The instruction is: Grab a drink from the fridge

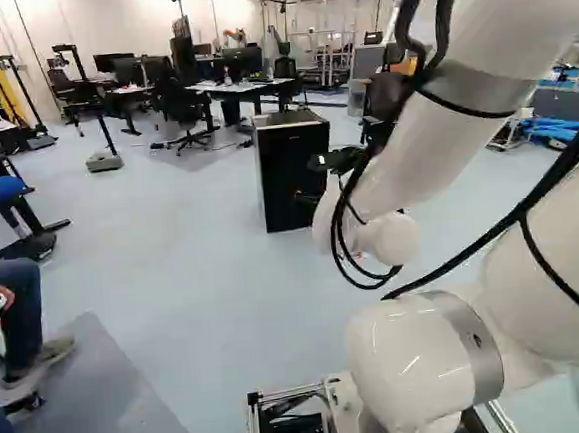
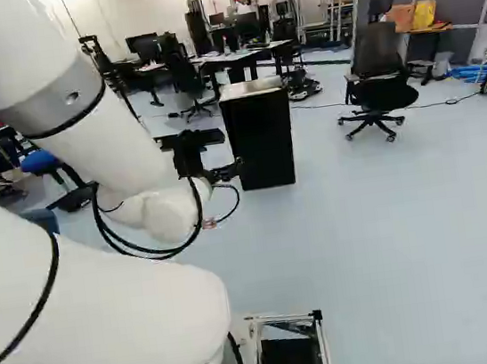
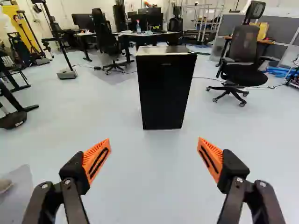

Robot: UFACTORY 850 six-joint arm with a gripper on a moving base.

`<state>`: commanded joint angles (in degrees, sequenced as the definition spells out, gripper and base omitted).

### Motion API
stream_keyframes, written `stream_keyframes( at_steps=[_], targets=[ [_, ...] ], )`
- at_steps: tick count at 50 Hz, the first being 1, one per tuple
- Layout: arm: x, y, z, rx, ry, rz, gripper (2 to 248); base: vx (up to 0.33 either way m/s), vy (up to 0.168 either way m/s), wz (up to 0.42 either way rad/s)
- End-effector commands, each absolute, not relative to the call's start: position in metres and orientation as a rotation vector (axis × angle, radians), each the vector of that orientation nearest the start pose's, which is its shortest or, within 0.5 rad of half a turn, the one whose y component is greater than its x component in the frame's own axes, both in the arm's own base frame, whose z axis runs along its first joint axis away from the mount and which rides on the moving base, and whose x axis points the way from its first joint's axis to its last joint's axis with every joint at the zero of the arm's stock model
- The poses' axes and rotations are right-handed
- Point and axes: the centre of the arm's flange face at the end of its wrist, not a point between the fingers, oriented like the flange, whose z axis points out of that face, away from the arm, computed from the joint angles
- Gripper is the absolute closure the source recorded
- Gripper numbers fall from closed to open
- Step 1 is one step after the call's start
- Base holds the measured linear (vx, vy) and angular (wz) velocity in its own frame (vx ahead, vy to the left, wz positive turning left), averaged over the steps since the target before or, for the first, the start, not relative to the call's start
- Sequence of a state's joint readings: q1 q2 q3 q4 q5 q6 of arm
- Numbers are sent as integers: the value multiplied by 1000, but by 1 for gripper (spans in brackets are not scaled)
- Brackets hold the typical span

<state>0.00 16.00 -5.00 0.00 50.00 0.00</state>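
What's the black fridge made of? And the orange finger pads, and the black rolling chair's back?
The fridge looks like painted metal or plastic: smooth, dark and flat, so I can't tell which. The orange pads on the end effector look like dull rubber or bendy plastic, with fine ridges. The rolling chair probably has a mesh back, because it looks thin and slightly see-through.

ahead: floor [image 3: 140, 177] open up to closed fridge [image 3: 166, 88] | well aside: office chair [image 3: 245, 65] | behind fridge: desk [image 2: 218, 58]
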Motion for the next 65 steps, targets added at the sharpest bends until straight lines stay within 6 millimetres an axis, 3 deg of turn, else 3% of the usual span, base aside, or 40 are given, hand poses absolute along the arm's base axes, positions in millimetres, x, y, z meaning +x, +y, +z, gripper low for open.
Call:
stream_keyframes(
  at_steps=[65],
  targets=[
    [270,0,366,-2558,0,-1824,3,13,0,-2]
  ],
)
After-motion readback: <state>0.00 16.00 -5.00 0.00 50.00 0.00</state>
